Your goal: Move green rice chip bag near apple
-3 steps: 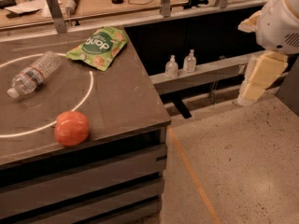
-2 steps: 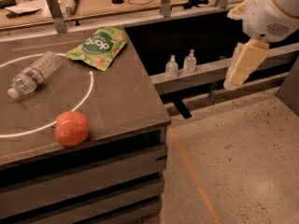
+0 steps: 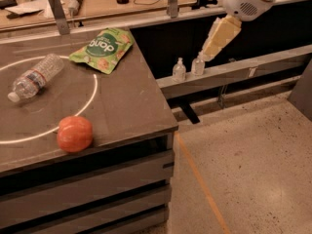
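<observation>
Nearest us, the apple (image 3: pixel 74 133) sits by the front edge of the table (image 3: pixel 131 106), on the white ring (image 3: pixel 93 89). Further back on the left, a bottle (image 3: pixel 35 77) lies on its side. Beyond it the bag (image 3: pixel 102 48) lies flat near the far right corner, well apart from the apple. Farthest, the gripper (image 3: pixel 220 37) hangs off the table to the right, touching nothing; we cannot tell how open it is.

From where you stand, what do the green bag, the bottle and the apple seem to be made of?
The green rice chip bag looks like thin plastic film: creased, shiny. The bottle seems clear plastic, see-through, ribbed. The apple has smooth glossy skin; real or fake, unclear. The gripper, in the air beside the table, looks cream matte plastic.
</observation>
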Motion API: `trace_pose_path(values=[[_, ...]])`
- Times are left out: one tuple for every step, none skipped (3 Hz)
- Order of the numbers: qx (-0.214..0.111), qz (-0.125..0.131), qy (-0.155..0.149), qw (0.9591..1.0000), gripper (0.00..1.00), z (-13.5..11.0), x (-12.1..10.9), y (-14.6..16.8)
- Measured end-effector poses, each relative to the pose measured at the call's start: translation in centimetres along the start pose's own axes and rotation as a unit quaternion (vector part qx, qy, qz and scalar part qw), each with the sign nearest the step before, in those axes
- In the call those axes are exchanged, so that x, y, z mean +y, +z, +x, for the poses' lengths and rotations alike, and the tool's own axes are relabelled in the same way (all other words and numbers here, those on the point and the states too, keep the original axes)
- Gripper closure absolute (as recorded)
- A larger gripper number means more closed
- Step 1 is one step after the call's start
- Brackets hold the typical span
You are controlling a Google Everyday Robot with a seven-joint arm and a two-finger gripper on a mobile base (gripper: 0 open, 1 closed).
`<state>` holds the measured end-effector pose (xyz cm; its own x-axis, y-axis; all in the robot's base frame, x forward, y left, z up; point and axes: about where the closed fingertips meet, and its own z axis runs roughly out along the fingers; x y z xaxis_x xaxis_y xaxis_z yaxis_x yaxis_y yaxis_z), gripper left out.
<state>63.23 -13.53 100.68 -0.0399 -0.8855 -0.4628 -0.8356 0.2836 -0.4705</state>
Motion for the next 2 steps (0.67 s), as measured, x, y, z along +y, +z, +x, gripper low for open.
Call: trace_pose_path(values=[[-0.041, -0.002, 0.024, 0.9989, 0.0, -2.9, -1.5, 2.5], [-0.062, -0.013, 0.053, 0.9966, 0.0, -5.4, -2.3, 5.7]])
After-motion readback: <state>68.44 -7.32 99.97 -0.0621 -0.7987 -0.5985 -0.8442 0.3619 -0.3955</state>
